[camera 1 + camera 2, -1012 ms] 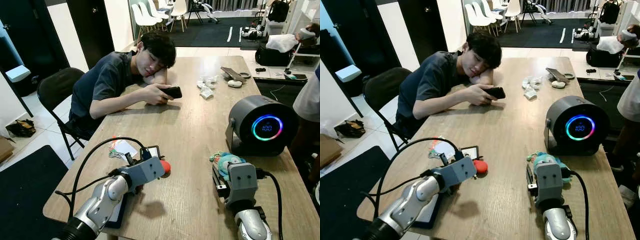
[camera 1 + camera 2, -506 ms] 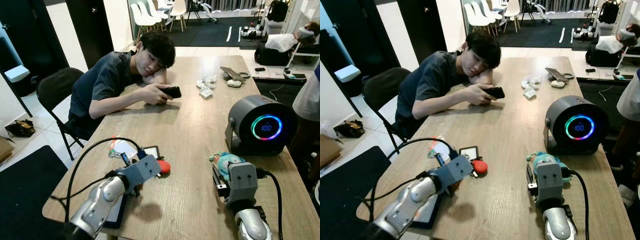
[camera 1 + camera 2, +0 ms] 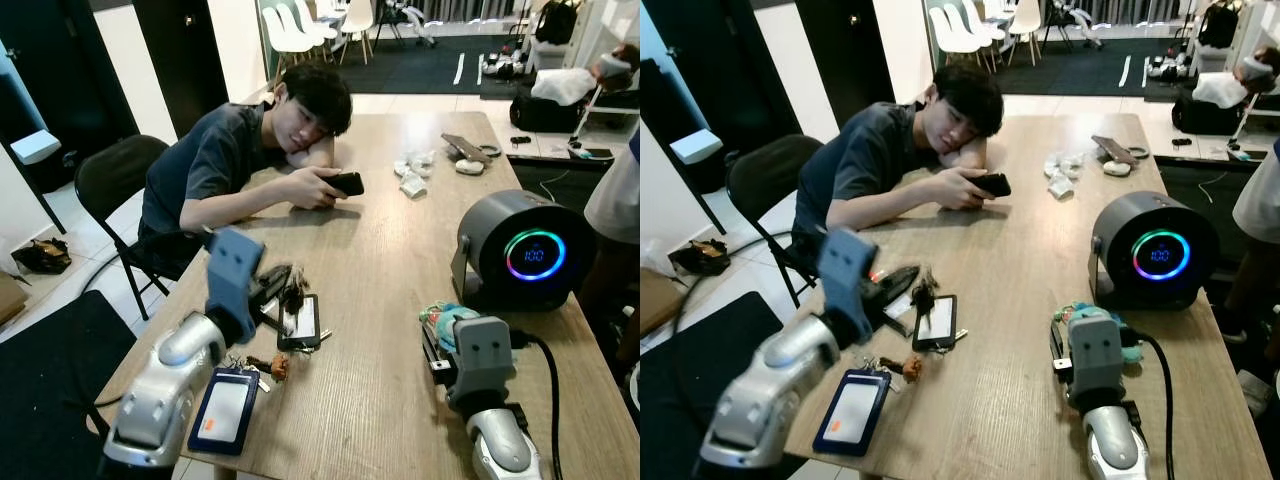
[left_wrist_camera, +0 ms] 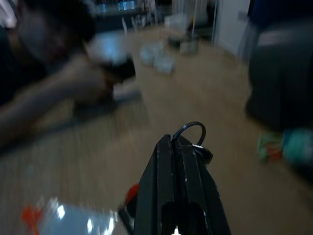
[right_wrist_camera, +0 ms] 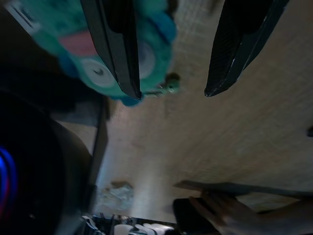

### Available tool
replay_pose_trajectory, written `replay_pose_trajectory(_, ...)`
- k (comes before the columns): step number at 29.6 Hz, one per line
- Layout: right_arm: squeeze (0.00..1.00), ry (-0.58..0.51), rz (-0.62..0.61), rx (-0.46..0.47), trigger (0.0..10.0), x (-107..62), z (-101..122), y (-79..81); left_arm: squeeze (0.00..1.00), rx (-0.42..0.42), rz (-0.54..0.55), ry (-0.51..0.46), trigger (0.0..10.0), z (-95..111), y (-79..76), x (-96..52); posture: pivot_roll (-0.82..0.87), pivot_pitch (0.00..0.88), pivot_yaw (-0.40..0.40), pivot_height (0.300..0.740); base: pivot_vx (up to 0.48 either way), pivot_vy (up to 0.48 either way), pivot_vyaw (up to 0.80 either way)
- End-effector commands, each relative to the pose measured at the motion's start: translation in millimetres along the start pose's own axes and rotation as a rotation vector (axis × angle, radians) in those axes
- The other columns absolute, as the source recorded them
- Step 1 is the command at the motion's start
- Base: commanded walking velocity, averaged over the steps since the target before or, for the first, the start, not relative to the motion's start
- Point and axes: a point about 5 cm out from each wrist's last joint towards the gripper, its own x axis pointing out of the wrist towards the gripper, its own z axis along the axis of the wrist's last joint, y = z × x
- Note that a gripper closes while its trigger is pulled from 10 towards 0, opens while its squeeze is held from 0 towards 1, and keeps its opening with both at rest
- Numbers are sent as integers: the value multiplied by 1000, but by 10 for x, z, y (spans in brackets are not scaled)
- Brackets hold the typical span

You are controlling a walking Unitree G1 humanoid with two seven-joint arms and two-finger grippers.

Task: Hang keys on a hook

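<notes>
Metal key ring pinched in left end effector; right end effector spread wide beside teal toy.

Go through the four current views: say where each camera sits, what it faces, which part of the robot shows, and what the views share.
Left eye: on the head, looking down at the table; left gripper holds up the keys, right arm rests.
Right eye: same scene, beside it; right gripper by a teal toy.
Left wrist: along its shut fingers pinching the key ring, facing a person.
Right wrist: along its open fingers over the toy.
Shared: table, toy, person.
</notes>
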Motion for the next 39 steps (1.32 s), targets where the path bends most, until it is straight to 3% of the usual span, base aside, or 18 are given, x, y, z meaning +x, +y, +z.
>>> replay_pose_trajectory(1,0,18,17,10,10000,-10,-47,44,0,-50,49,-33,10000,82,60,-16,-4,131,97,740,0,0,0)
replay_pose_trajectory(3,0,16,18,11,10000,-5,-41,46,0,-69,83,-61,10000,142,99,-9,-4,131,97,740,0,0,0)
replay_pose_trajectory(4,0,10,23,13,10000,9,-23,61,0,-196,342,-135,10000,287,403,22,-4,131,94,740,0,0,0)
replay_pose_trajectory(5,0,8,25,15,10000,12,-18,69,0,-175,419,-138,10000,312,501,15,-6,131,94,740,0,0,0)
replay_pose_trajectory(6,0,8,25,15,10000,12,-18,69,0,-175,419,-138,10000,312,501,15,-6,131,94,740,0,0,0)
replay_pose_trajectory(7,0,7,27,16,10000,14,-15,74,0,-154,461,-135,10000,331,554,3,-6,131,94,740,0,0,0)
replay_pose_trajectory(8,0,5,29,20,10000,15,-11,92,0,-15,509,-95,10000,317,607,-22,-7,131,96,740,0,0,0)
replay_pose_trajectory(9,0,5,29,20,10000,15,-11,92,0,-15,509,-95,10000,317,607,-22,-7,131,96,740,0,0,0)
replay_pose_trajectory(11,0,1,36,27,10000,18,-3,132,0,196,576,-19,10000,287,671,-84,-8,132,98,740,0,0,0)
replay_pose_trajectory(16,0,0,39,35,10000,11,-4,171,0,176,702,20,10000,200,801,-205,-8,133,99,740,0,0,0)
replay_pose_trajectory(19,0,-1,38,41,10000,9,-1,193,0,269,781,63,10000,127,892,-291,-5,131,98,740,0,0,0)
replay_pose_trajectory(23,0,-5,41,45,10000,14,8,214,0,221,887,141,10000,-26,1089,-462,-3,130,94,740,0,0,0)
replay_pose_trajectory(29,0,2,34,40,10000,3,-13,178,0,215,934,171,10000,-95,1254,-640,-1,131,93,740,0,0,0)
replay_pose_trajectory(32,0,10,-4,21,10000,-19,-36,43,0,167,959,204,10000,-176,1422,-873,-2,135,93,740,0,0,0)
replay_pose_trajectory(33,0,10,-4,21,10000,-19,-36,43,0,167,959,204,10000,-176,1422,-873,-2,135,93,740,0,0,0)
replay_pose_trajectory(35,0,14,-58,20,10000,-44,-41,-102,0,124,951,201,10000,-179,1490,-987,0,135,91,740,0,0,0)
replay_pose_trajectory(37,0,8,-134,12,10000,-72,-34,-267,0,106,891,192,10000,-166,1460,-979,-1,136,88,740,0,0,0)
replay_pose_trajectory(39,0,1,-168,5,10000,-80,-24,-331,0,103,851,194,10000,-171,1417,-944,-1,135,88,740,0,0,0)
